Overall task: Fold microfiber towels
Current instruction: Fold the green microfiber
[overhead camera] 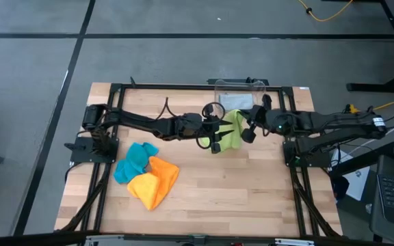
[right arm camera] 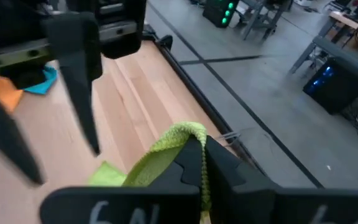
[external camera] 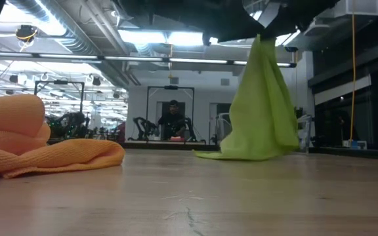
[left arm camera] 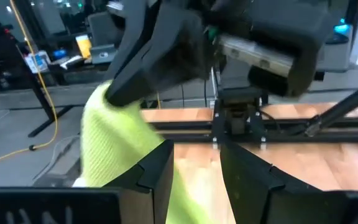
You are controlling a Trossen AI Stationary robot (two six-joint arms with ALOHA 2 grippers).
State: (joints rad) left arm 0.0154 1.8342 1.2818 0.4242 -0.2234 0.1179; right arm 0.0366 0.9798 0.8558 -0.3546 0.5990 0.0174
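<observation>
Hanging from the closed fingers of the right gripper [right arm camera: 201, 163], the soft lime-green microfiber towel [external camera: 261, 105] drapes down until its lower edge rests on the pale wooden table [external camera: 195, 196]. The low view shows this drape. The right wrist view shows the cloth pinched between those dark fingers. The left gripper [left arm camera: 194, 171] sits just beside the green cloth with its jaws parted and nothing between them. From above, the crumpled orange microfiber towel [overhead camera: 154, 181] and the teal-blue microfiber towel [overhead camera: 134, 162] lie touching each other at the table's front left, well apart from the green one. Bare wood stretches across the front right. At the far edge stands a clear plastic bin [overhead camera: 239, 93].
</observation>
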